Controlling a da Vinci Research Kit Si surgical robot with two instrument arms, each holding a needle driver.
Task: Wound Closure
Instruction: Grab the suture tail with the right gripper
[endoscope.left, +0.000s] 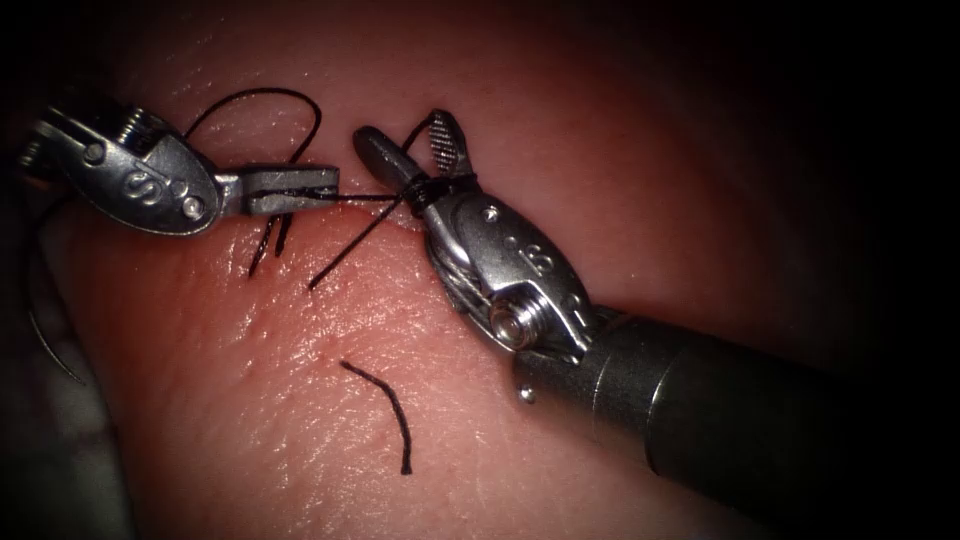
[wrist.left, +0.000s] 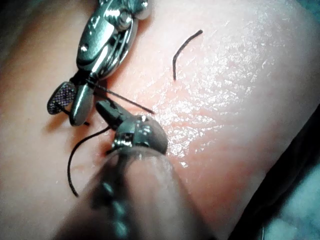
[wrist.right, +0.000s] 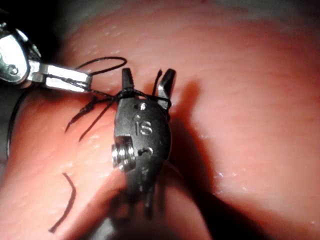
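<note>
Endoscope view: the left tool comes in from the left with its jaws closed on the thread, which runs taut to the right tool. That tool's jaws stand apart and hold nothing, but the thread is wound in several turns around their base. Loose thread ends lie on the tissue just beside the cut, and a cut piece of thread lies apart, nearer the camera. A thin dark curve at the far left edge may be the needle or more thread; I cannot tell, and no needle is seen in the tissue. The thread looks fine, limp and light, likely to slip or fray, so a flat grip near a free end seems safest.
</note>
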